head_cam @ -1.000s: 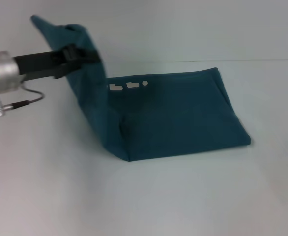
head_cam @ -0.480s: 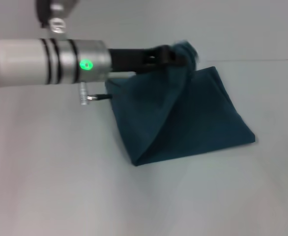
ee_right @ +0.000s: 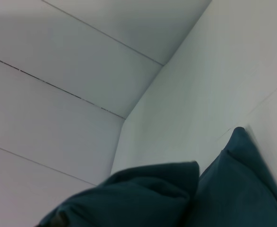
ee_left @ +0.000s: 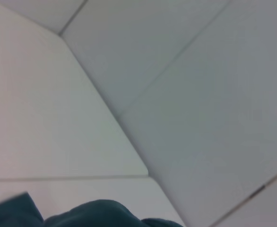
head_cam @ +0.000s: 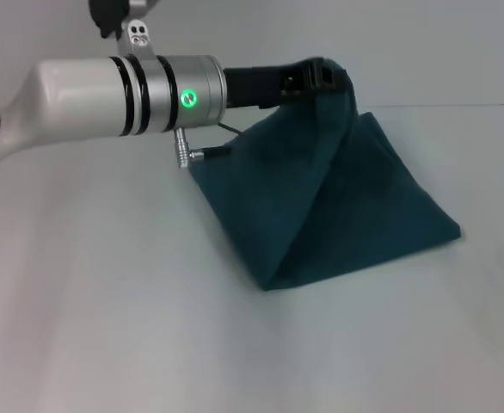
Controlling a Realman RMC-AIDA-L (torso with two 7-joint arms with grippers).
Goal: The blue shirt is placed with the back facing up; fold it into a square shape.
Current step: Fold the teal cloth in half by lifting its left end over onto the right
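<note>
The blue shirt (head_cam: pixel 347 206) lies partly folded on the white table, right of centre in the head view. My left gripper (head_cam: pixel 325 77) reaches in from the left and is shut on a bunched edge of the shirt, holding it up over the far middle of the cloth. The lifted part hangs from the gripper like a tent and hides what lies under it. A bit of the shirt shows in the left wrist view (ee_left: pixel 96 215) and a larger bunch in the right wrist view (ee_right: pixel 143 198). My right gripper does not show in any view.
The white table (head_cam: pixel 106 327) stretches to the left and front of the shirt. My left forearm (head_cam: pixel 123 95), with a green light and a cable plug, spans the far left above the table. White walls stand behind.
My left gripper has carried the held shirt edge from the far left across to the right, over the rest of the shirt. The white lettering is now covered, and the shirt has shifted slightly right.
</note>
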